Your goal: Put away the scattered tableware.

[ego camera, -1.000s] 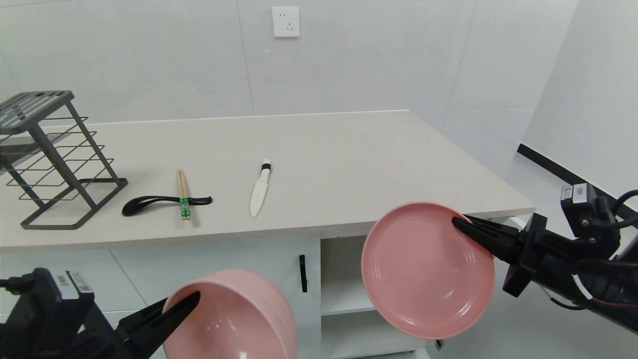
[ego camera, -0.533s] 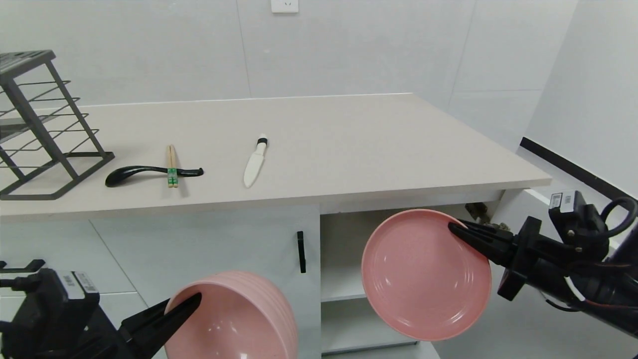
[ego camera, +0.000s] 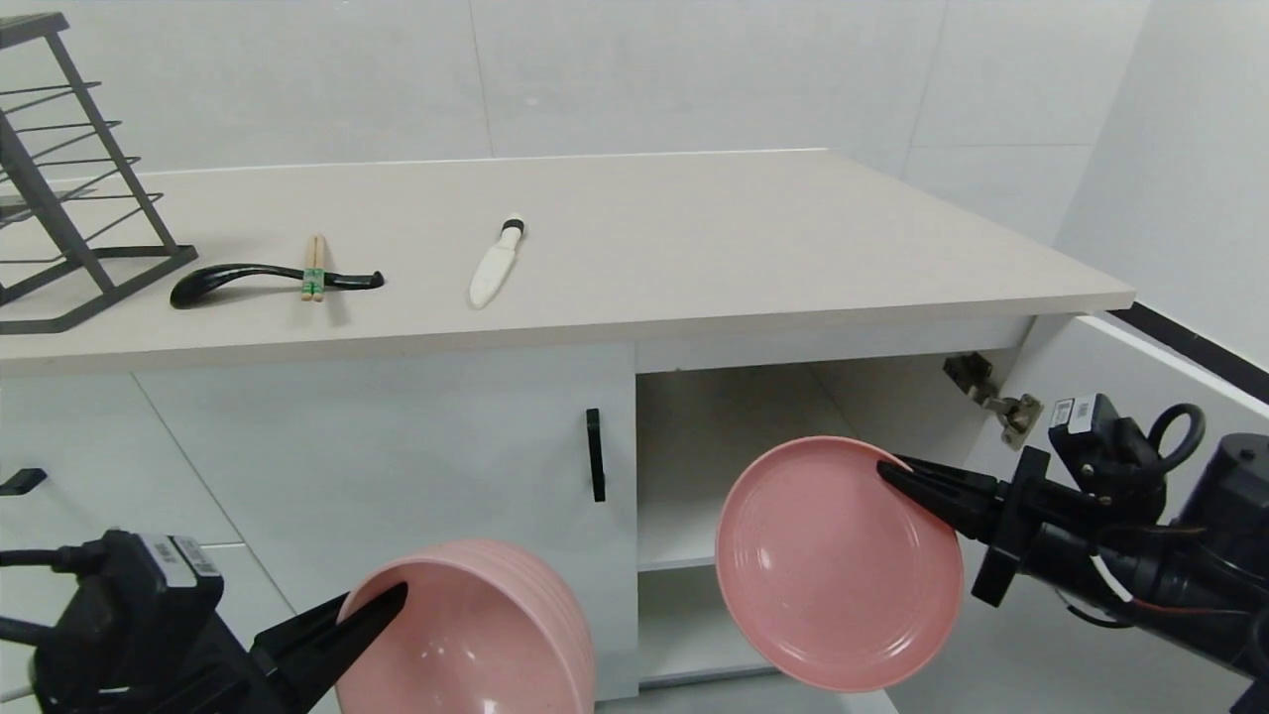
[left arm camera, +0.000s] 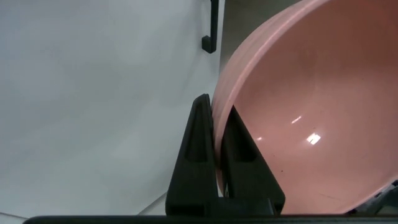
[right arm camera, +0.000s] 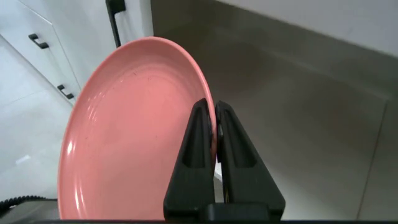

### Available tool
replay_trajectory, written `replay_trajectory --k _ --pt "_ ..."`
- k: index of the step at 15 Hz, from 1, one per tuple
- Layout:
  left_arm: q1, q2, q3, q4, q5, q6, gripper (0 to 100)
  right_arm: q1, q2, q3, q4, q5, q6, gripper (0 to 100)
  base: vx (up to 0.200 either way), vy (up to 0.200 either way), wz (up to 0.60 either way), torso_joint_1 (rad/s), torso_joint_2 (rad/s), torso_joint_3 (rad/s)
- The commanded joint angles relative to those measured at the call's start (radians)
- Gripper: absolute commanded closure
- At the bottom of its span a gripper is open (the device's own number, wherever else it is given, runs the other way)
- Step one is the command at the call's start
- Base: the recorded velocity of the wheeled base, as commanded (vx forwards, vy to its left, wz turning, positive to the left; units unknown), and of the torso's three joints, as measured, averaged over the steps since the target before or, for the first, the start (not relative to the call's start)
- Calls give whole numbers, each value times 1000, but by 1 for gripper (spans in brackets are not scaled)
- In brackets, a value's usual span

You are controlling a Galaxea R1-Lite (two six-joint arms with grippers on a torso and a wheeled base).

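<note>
left gripper (ego camera: 382, 605) clamps the pink bowl's (ego camera: 476, 635) rim, low before the closed door (ego camera: 397, 446). right gripper (ego camera: 887, 471) pinches the pink plate's (ego camera: 833, 565) rim at the open cabinet (ego camera: 714, 446). beyond, on the beige countertop (ego camera: 744, 238): spoon (ego camera: 213, 283) under green-banded chopsticks (ego camera: 314, 268), knife (ego camera: 493, 268), rack (ego camera: 69, 198).

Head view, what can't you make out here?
Cabinet interior: partly hidden behind the pink plate, head view.
Rack: cut off by the left edge, head view.
Pink bowl: lower part cut off by the bottom edge, head view.
</note>
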Motion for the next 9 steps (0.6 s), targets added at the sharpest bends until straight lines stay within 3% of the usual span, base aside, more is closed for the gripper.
replay_trajectory --k 1,6,9 --pt "1 11 0 0 0 -2 100 3 44 0 -1 1 0 100 0 0 0 0 0 0" --pt "-1 20 0 0 1 -7 100 4 115 2 -1 1 0 100 0 0 0 0 0 0" --pt "-1 74 2 3 0 -33 100 8 199 13 -1 1 4 100 0 0 0 -10 106 93"
